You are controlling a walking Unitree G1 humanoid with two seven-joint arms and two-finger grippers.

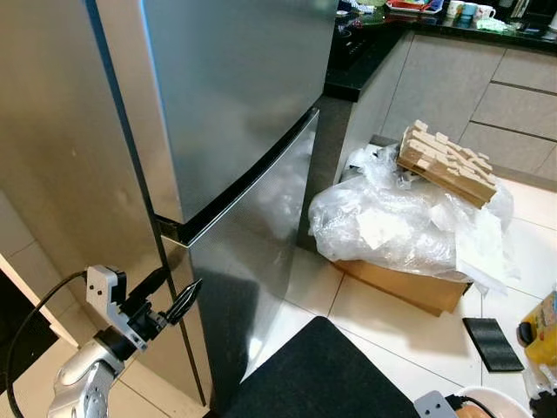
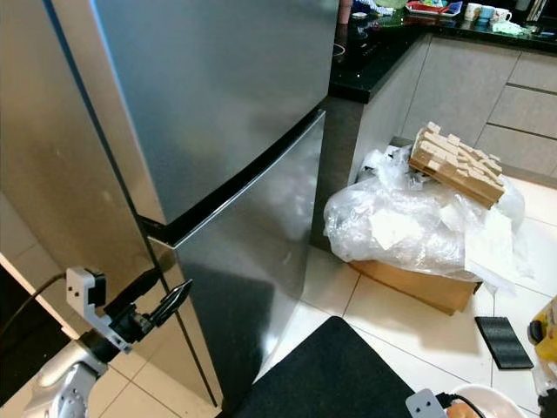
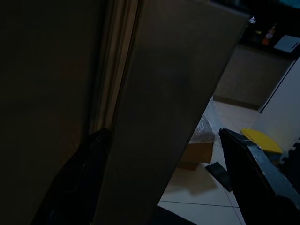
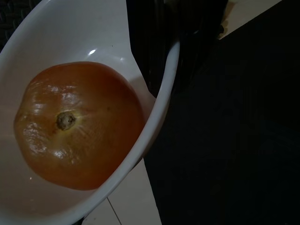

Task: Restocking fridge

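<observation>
- Far left, the left gripper (image 1: pixel 178 292) sits at the hinge-free edge of the tall brushed-steel fridge (image 1: pixel 235 131), its black fingers spread wide; the left wrist view suggests they straddle the edge of the lower door (image 1: pixel 252 261), one finger in the seam, one out front.
- Both doors look shut, so by my read the restocking has barely begun: the door needs pulling open first.
- Moving right, a clear plastic bag heaped over a brown cardboard box (image 1: pixel 409 283) sits on the tiled floor near the fridge's corner, a slatted wooden rack (image 1: pixel 446 162) on top. It could crowd the door's swing.
- Lower right, the right gripper (image 2: pixel 426 405) holds a white bowl (image 4: pixel 93 42) with an orange-red tomato (image 4: pixel 77 124) inside, waiting to go in; its fingers are shut on the rim.
</observation>
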